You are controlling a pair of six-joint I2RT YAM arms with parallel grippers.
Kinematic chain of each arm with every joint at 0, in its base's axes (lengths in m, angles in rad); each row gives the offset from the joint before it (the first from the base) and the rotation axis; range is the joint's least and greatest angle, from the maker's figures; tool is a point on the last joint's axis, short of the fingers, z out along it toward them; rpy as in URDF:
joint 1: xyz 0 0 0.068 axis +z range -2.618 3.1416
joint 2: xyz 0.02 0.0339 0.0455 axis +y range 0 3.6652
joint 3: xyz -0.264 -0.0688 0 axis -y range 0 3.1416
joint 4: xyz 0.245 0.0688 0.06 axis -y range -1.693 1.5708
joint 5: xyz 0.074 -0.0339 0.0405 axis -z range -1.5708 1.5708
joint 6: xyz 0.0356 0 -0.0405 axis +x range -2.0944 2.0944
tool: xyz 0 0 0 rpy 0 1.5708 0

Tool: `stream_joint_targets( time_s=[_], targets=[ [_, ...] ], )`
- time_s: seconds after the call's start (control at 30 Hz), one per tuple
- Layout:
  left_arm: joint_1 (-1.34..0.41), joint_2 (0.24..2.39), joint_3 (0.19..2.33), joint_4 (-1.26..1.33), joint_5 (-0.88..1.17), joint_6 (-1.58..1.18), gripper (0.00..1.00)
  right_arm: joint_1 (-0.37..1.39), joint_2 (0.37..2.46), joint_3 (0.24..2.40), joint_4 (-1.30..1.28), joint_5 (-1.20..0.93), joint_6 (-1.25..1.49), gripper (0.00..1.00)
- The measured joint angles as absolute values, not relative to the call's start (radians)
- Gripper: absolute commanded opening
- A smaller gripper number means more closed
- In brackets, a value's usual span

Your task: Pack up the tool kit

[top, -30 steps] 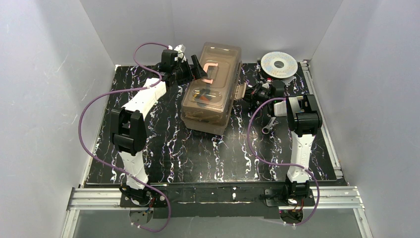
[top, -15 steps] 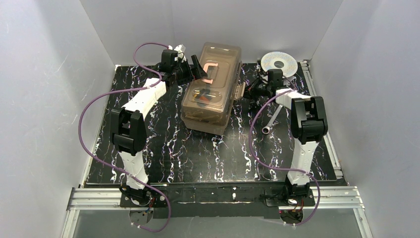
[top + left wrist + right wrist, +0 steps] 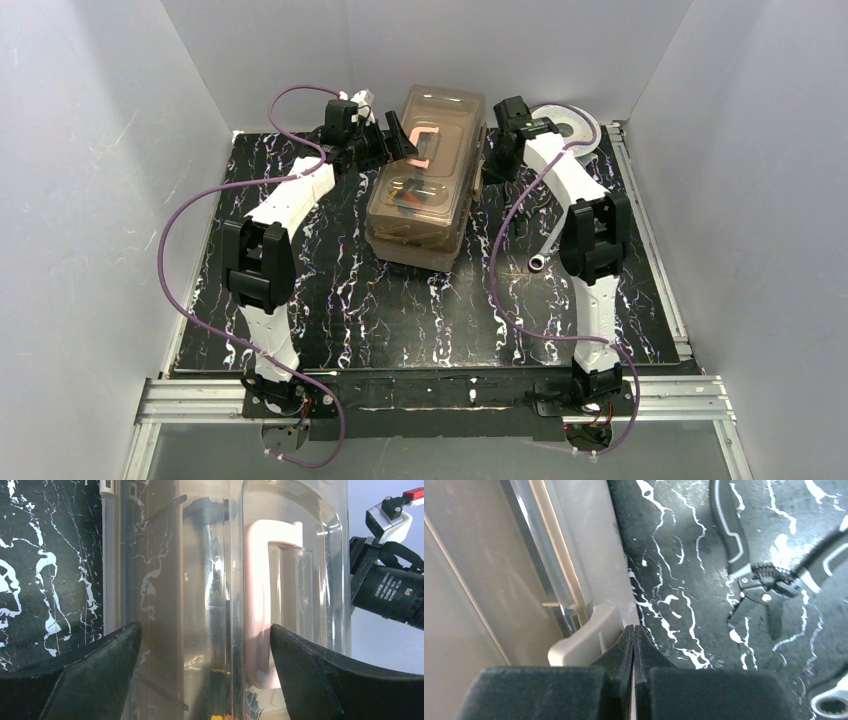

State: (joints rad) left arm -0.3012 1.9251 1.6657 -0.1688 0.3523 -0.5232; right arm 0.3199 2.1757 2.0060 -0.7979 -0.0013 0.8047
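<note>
**Both grippers at the closed toolbox, one on each side**

The toolbox stands at the far middle of the black marbled table. Its translucent brown lid is down and its pink handle lies flat on top. Dark tool shapes with a spot of yellow and orange show through the lid, too blurred to name.

The left gripper is at the far left side of the box, level with the handle. In the left wrist view its fingers are spread wide, with the lid and one end of the handle between them. Whether they touch the plastic cannot be told.

The right gripper is at the far right side of the box. Its fingers are pressed together with nothing between them, and the tips sit just beside a cream latch on the box wall, low over the table.

A pair of pliers lies open on the table to the right of the box. A silver wrench lies nearer, close to the right arm's elbow. The round silver spool sits at the far right corner, partly hidden by the right arm.
</note>
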Motion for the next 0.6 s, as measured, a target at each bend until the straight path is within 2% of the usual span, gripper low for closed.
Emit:
stream_joint_targets(
  time_s=[0.23, 0.6],
  targets=[
    [-0.301, 1.926, 1.666, -0.168, 0.357, -0.517, 0.98, 0.4, 2.207, 2.083, -0.939, 0.204, 0.801, 0.01],
    [-0.296, 1.929, 1.666, -0.165, 0.374, -0.516, 0.98, 0.402, 2.265, 2.088, -0.95, 0.201, 0.779, 0.01]
  ],
)
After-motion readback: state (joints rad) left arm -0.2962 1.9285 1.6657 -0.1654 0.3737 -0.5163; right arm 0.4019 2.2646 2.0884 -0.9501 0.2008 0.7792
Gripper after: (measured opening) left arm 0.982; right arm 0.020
